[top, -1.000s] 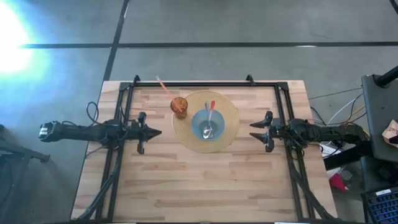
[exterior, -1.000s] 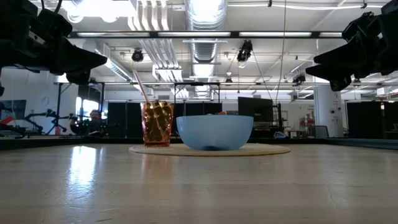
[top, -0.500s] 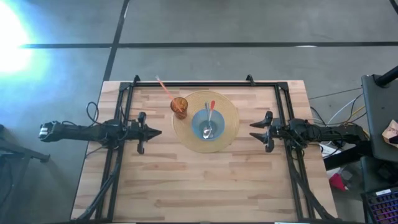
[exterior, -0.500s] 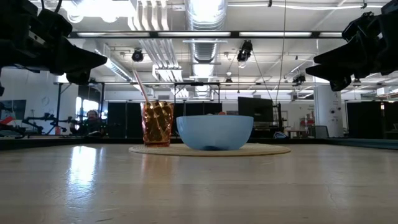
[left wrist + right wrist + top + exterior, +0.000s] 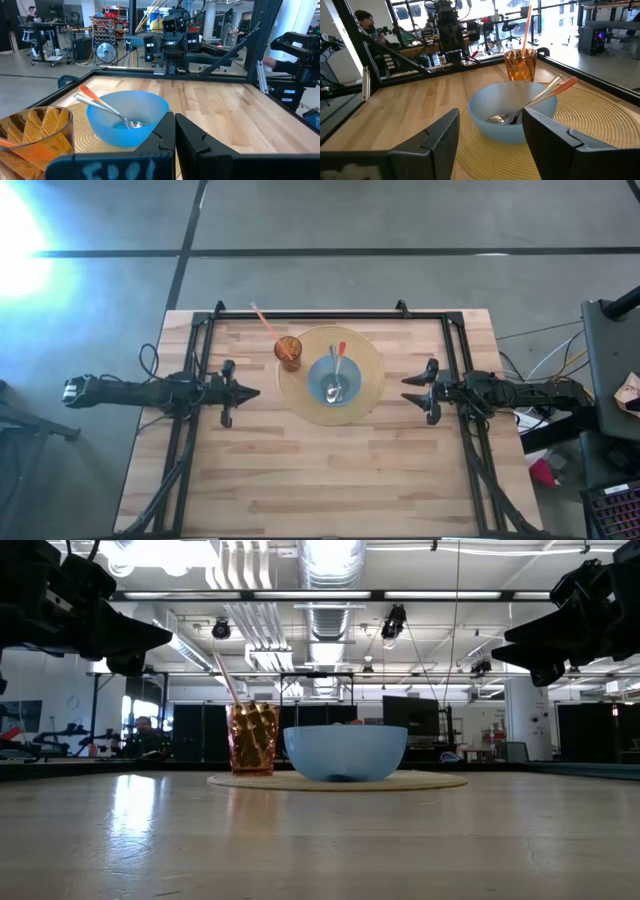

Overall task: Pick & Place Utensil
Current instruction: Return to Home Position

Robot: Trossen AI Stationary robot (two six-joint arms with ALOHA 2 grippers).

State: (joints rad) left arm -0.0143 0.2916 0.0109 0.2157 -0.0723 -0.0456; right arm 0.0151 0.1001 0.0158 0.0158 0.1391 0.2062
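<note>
A light-blue bowl [image 5: 334, 383] sits on a round woven mat [image 5: 365, 370] at the table's middle. Two utensils lie in the bowl, heads on its floor and handles leaning on the far rim: a silver spoon [image 5: 540, 92] and one with an orange handle [image 5: 566, 84]. An amber cup [image 5: 289, 351] holding an orange straw [image 5: 264, 319] stands on the mat's left edge. My left gripper [image 5: 254, 392] hovers shut, left of the mat, raised above the table. My right gripper [image 5: 404, 390] hovers open, right of the mat, fingers pointing at the bowl.
A black metal frame [image 5: 330, 314] runs along the table's far edge and down both sides under the arms. Bare wooden tabletop [image 5: 330, 470] stretches from the mat to the near edge. Beyond the table lies a workshop with desks, and a person [image 5: 366, 20] sits far off.
</note>
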